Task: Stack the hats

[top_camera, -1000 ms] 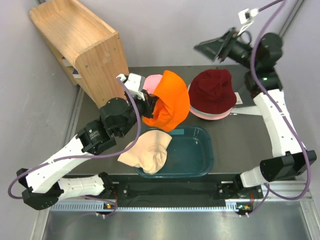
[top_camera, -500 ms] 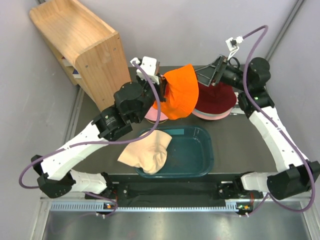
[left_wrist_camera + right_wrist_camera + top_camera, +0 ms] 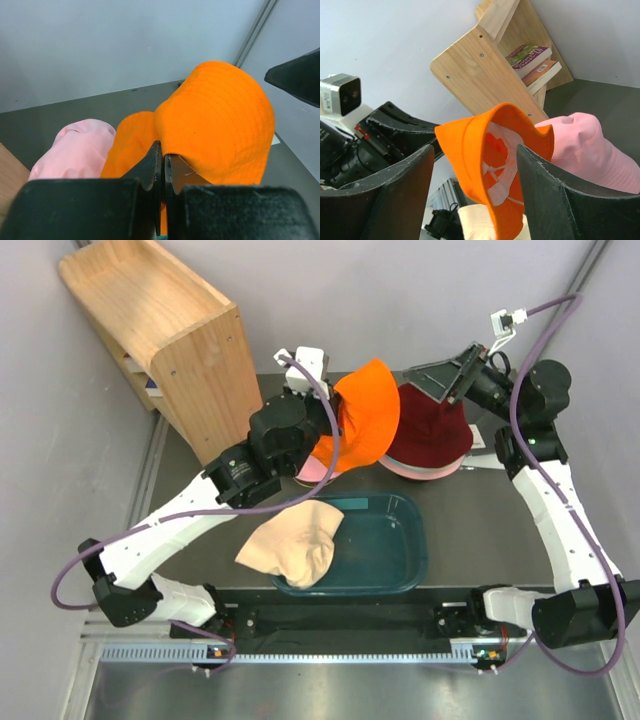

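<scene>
My left gripper (image 3: 334,420) is shut on the brim of the orange hat (image 3: 366,428) and holds it in the air above the back of the table; its jaws pinch the fabric in the left wrist view (image 3: 163,159). My right gripper (image 3: 437,382) is open and empty, raised beside the orange hat (image 3: 490,165), its fingers (image 3: 405,195) on either side of it in the right wrist view without touching. A maroon hat (image 3: 432,430) lies on a small stack at the back right. A pink hat (image 3: 312,464) lies under the orange one. A peach hat (image 3: 295,542) hangs over the tub's left rim.
A dark teal plastic tub (image 3: 400,550) sits at the front middle of the table. A wooden bookshelf (image 3: 160,330) with books stands at the back left. A flat grey sheet (image 3: 490,452) lies under the stack's right side.
My left gripper has lifted the orange hat and carried it right, toward the maroon hat. My right arm swung in toward the hat, then drew back a little.
</scene>
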Controlling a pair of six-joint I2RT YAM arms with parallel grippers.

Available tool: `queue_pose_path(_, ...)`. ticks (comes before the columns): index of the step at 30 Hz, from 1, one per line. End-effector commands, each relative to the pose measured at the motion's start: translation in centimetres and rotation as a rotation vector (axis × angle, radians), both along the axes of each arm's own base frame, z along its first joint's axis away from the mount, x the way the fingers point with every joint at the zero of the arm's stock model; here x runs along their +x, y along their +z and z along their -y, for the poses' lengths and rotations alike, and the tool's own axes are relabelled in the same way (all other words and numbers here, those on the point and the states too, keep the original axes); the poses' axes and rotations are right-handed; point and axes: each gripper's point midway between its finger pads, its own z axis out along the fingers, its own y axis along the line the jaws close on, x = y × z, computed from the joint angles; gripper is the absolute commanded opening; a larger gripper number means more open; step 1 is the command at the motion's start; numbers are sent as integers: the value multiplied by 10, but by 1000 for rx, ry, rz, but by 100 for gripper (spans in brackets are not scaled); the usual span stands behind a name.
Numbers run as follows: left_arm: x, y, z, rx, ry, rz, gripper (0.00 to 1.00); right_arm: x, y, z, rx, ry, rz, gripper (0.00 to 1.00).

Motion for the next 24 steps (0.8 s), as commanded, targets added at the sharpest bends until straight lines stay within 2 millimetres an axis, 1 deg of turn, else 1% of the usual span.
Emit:
queue_pose_path(1,4,35,-6,-113,30,41,0,-25,26,-4,13,52,123,66)
queue_pose_path(3,5,40,-6,-130,25,51,0,-24,16,-6,-3,52,118,66)
queue_pose_path(4,6,44,-6,-142,26,60,0,-22,5,-7,-11,52,99,66)
queue_pose_path(7,7,51,-7,-157,26,70,0,-22,-6,-9,-17,63,80,65)
queue_pose_path(14,11,53,-5,-173,28,71,0,-31,-17,-21,-35,116,66,62)
queue_pose_path(17,13,53,-6,-178,32,72,0,-35,-24,-26,-40,137,51,59)
queue_pose_path(24,18,54,-5,-186,35,76,0,-39,-40,-32,-49,164,8,46)
